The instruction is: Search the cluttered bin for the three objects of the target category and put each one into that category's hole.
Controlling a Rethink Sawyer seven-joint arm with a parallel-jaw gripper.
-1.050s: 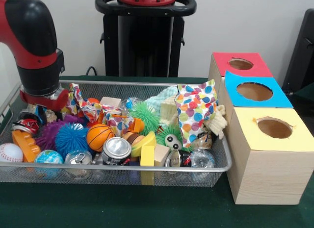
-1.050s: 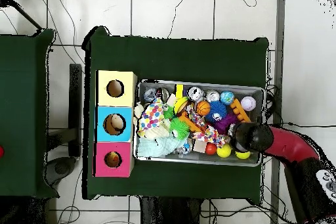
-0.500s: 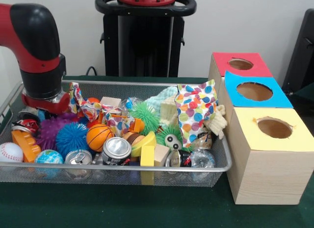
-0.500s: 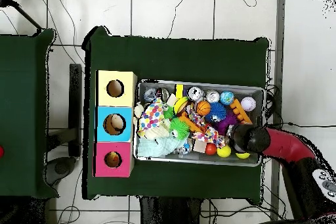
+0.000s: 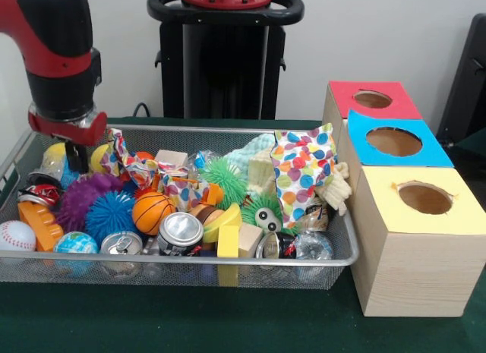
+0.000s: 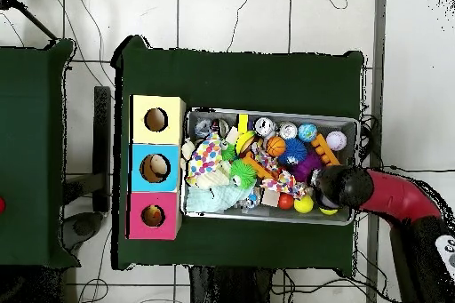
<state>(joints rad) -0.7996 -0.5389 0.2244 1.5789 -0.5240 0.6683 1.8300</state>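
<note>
My gripper (image 5: 76, 159) hangs just above the left far corner of the wire bin (image 5: 228, 259), under the arm's red flange. It is between two yellow balls (image 5: 52, 152) (image 5: 99, 157). Whether it holds anything cannot be made out. In the overhead view the arm's wrist (image 6: 341, 186) covers the gripper at the bin's right end. Below it lie a purple spiky ball (image 5: 79, 198), a blue spiky ball (image 5: 111, 214) and a small basketball (image 5: 152, 211). Three boxes stand beside the bin, with a red hole top (image 5: 372, 99), a blue one (image 5: 393, 141) and a yellow one (image 5: 425, 198).
The bin also holds a baseball (image 5: 15, 235), a globe ball (image 5: 74, 244), drink cans (image 5: 181, 231), a green spiky ball (image 5: 222, 178), wooden blocks (image 5: 248, 237) and a polka-dot bag (image 5: 302, 171). The bin's wire rim (image 5: 190, 130) rings the clutter.
The arm has lifted out of the bin's left far corner, moving straight up. Two yellow balls that it covered now show beside the gripper.
</note>
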